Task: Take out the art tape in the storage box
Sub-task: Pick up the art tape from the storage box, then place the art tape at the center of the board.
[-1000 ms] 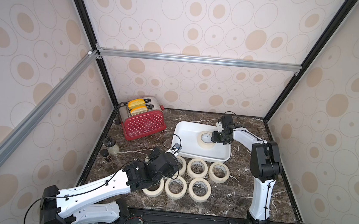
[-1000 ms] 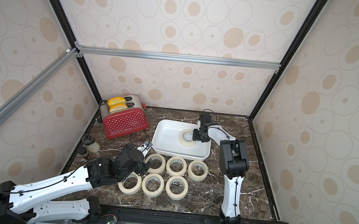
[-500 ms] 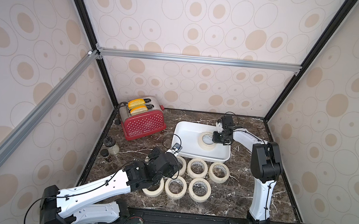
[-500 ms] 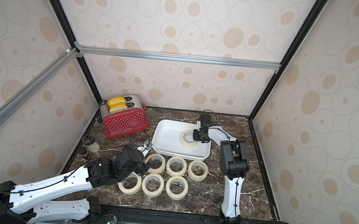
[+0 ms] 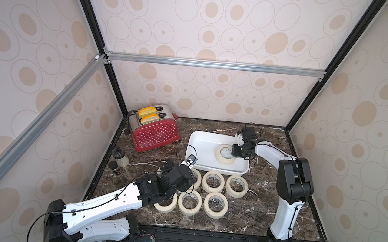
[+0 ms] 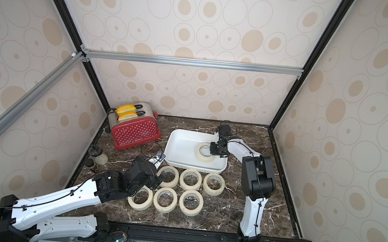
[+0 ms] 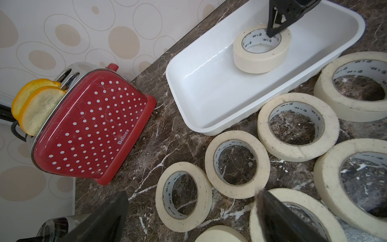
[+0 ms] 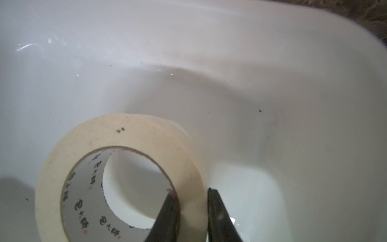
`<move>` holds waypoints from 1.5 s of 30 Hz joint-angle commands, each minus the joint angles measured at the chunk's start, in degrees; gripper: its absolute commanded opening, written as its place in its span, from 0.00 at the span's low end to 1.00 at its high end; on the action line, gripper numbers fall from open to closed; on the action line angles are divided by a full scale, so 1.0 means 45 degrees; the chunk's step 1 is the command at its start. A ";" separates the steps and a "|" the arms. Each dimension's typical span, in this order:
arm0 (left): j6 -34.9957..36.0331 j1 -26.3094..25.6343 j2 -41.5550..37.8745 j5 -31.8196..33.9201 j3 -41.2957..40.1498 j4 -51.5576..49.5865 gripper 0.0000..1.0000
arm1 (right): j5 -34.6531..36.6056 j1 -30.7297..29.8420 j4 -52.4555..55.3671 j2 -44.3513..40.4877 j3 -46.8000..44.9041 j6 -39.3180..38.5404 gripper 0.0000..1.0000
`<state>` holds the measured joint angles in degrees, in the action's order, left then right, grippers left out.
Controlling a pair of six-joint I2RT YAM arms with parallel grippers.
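One tape roll (image 5: 225, 161) lies in the white box (image 5: 203, 144), your right claw (image 8: 189, 190) is closed on its wall, so lift it straight up and clear the rim before moving sideways.

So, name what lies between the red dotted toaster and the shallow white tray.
Bare dark marble tabletop, per the left wrist view; a black cable loop hangs above.
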<state>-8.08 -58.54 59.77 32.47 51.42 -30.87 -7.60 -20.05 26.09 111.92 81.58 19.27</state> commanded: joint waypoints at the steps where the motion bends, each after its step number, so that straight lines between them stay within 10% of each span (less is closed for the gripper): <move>1: -0.0198 0.0021 0.0011 0.0144 0.0082 0.0099 0.99 | -0.0246 -0.0055 -0.0335 -0.1173 -0.0450 0.0103 0.21; 45: -0.1399 0.1518 0.1015 -0.0201 0.0311 0.2400 0.99 | 0.0252 -0.0465 0.5163 -1.3725 -0.8409 0.2492 0.20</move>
<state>-14.15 -52.10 63.83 31.88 51.88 -21.30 -4.21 -21.85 46.83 53.12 45.12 27.16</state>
